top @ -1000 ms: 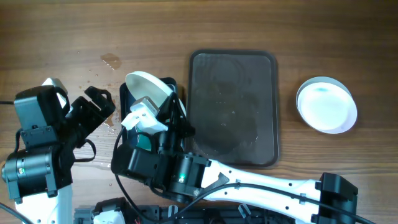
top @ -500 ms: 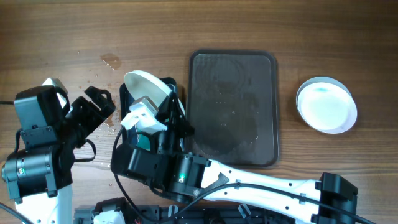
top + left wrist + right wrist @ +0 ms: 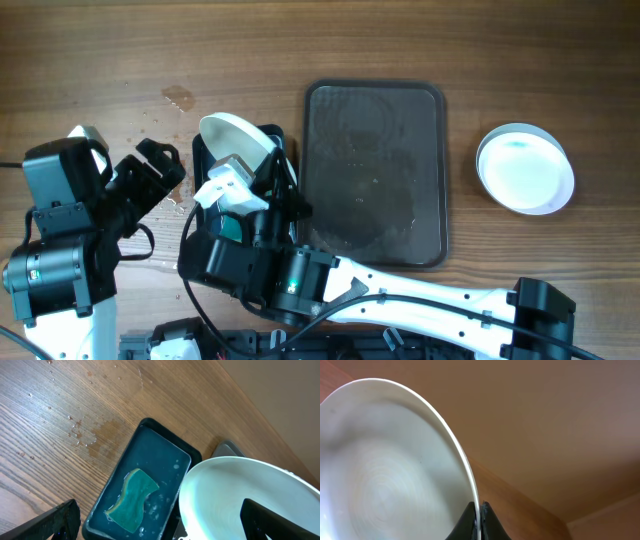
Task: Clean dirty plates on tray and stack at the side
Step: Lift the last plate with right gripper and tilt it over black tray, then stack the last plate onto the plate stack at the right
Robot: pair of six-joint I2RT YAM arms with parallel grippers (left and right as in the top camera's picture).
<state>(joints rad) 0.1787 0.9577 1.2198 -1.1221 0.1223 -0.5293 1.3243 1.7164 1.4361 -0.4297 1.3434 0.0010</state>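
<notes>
Right claw (image 3: 479,511) pinches rim of tilted plate (image 3: 385,470) above black water tray (image 3: 160,457); left claw (image 3: 163,168) spread, empty, near left edge of tabletop (image 3: 400,40).

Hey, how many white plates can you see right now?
2 plates: one tilted in the right gripper over the black water tray, one on the table right of the brown tray, possibly hiding others stacked beneath.

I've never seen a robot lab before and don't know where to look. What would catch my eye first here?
Probably the white plate, pinched at its rim by the right gripper and tilted over a small black tray of blue water with a sponge in it, left of centre. Then the big brown tray in the middle and the stack of white plates at far right.
</notes>
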